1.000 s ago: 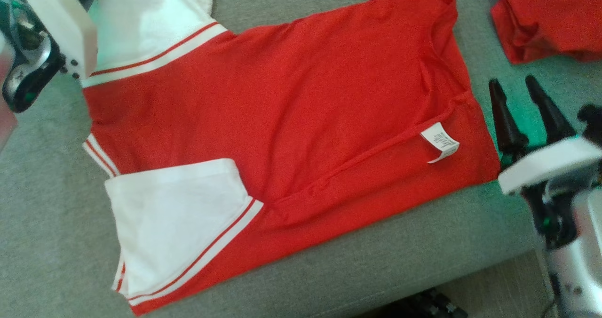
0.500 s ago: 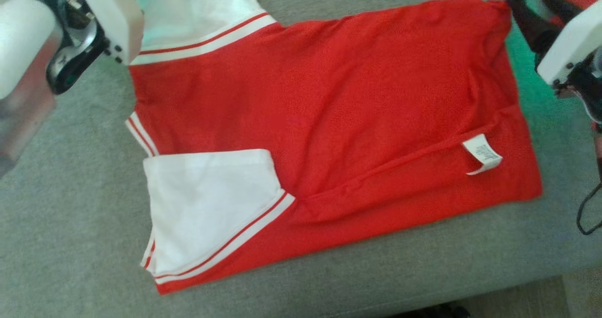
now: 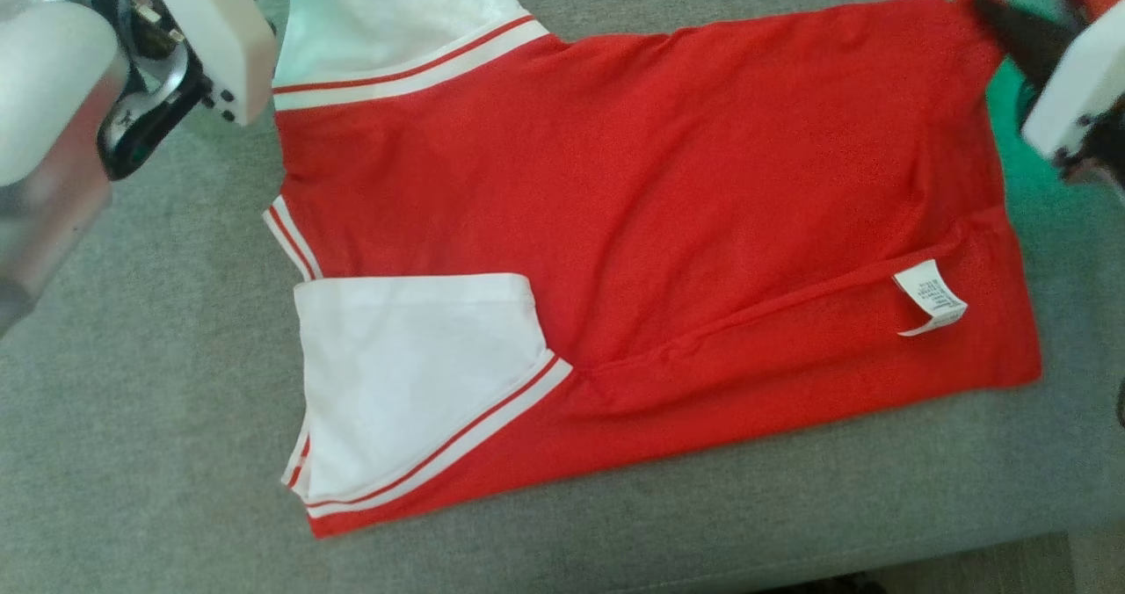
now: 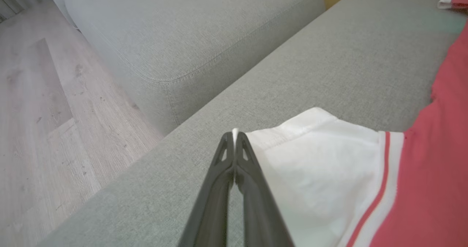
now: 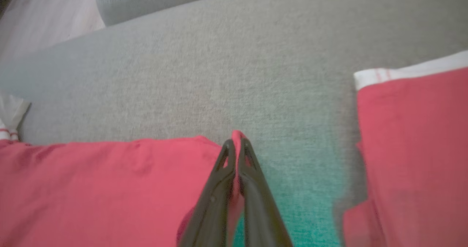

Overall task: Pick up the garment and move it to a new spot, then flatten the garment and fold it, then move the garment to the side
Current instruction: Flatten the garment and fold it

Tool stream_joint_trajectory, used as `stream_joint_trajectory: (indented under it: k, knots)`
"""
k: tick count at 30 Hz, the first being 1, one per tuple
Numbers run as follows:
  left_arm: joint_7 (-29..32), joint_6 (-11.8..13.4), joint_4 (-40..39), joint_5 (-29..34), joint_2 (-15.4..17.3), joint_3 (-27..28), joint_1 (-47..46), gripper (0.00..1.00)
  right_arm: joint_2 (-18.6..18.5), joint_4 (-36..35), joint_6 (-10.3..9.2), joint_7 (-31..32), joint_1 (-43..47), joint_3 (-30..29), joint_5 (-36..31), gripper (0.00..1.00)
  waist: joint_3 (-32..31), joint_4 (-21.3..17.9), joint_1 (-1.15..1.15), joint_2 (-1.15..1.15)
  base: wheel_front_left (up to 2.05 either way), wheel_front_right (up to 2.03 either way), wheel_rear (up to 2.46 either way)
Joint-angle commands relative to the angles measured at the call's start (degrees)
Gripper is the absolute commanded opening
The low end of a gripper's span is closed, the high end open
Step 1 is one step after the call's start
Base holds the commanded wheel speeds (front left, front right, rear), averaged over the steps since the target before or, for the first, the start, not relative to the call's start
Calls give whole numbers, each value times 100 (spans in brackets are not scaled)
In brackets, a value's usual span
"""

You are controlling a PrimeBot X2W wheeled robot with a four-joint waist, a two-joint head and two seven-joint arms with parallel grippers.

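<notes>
- The garment [image 3: 659, 207] lay spread on the grey sofa [image 3: 132, 401].
- Left jaws were pinched shut on its white sleeve [image 4: 310, 159].
- Right jaws were pinched shut on its red corner [image 5: 237, 134].

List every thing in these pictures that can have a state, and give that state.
garment: spread on the sofa, near edge folded inward, pinched at two corners.
left gripper: shut on the garment's white sleeve corner.
right gripper: shut on the garment's red hem corner.
care label: exposed, lying on the red fabric.
second red garment: lying on the sofa, apart, ungripped.
</notes>
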Motion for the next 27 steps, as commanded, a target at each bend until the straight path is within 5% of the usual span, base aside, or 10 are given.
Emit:
stream_joint_trajectory:
  k: [1,16,27]
  knots:
    - [-138,10,-24,-19,150,224,-433,0,-144,-200,-10,-184,-141,-93,21,0,-13,24,0,0,0,0,0]
    - [-1774,13,428,-361,-44,733,-470,0,-80,-29,-10,-1524,-112,-522,-8,0,-374,366,0,0,0,0,0]
    - [-1921,140,-849,-550,516,580,741,0,-240,-415,-10,-1791,1126,-846,59,0,-911,704,0,0,0,0,0]
